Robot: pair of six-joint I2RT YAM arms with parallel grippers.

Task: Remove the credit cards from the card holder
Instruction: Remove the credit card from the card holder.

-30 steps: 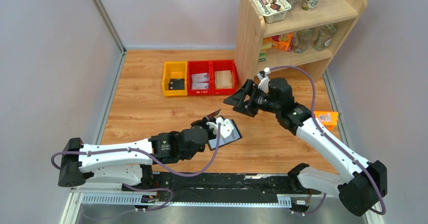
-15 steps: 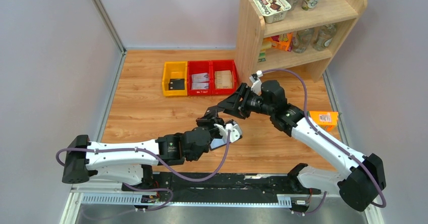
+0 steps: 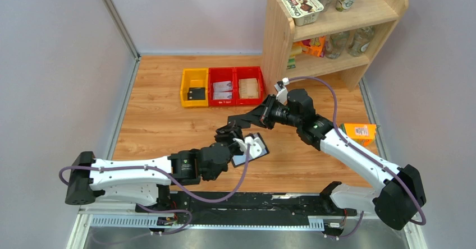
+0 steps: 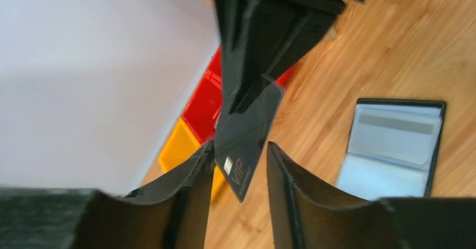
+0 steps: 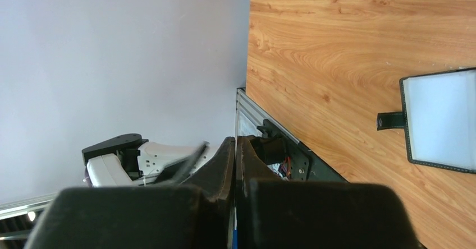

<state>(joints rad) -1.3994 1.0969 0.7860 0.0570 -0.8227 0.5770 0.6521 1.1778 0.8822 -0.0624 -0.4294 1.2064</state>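
A black credit card (image 4: 247, 139) marked VIP hangs in the air above the table. My right gripper (image 3: 233, 120) reaches in from the right and is shut on the card's upper end; in the right wrist view its jaws (image 5: 236, 139) are pressed together. My left gripper (image 4: 240, 148) is open just below, its two fingers either side of the card's lower end, the left finger (image 4: 196, 170) close against it. The card holder (image 3: 255, 148) lies open on the wood beside the left gripper, its grey-blue lining (image 4: 393, 148) facing up, its strap tab (image 5: 388, 120) sticking out.
At the back stand a yellow bin (image 3: 184, 87) with a black card in it and two red bins (image 3: 236, 86) with whitish and brown items. A wooden shelf (image 3: 337, 30) with cups and bottles rises at back right. An orange carton (image 3: 359, 132) lies right.
My right gripper moved left to the card that the left gripper held up and shut on it. The left gripper's jaws then opened.
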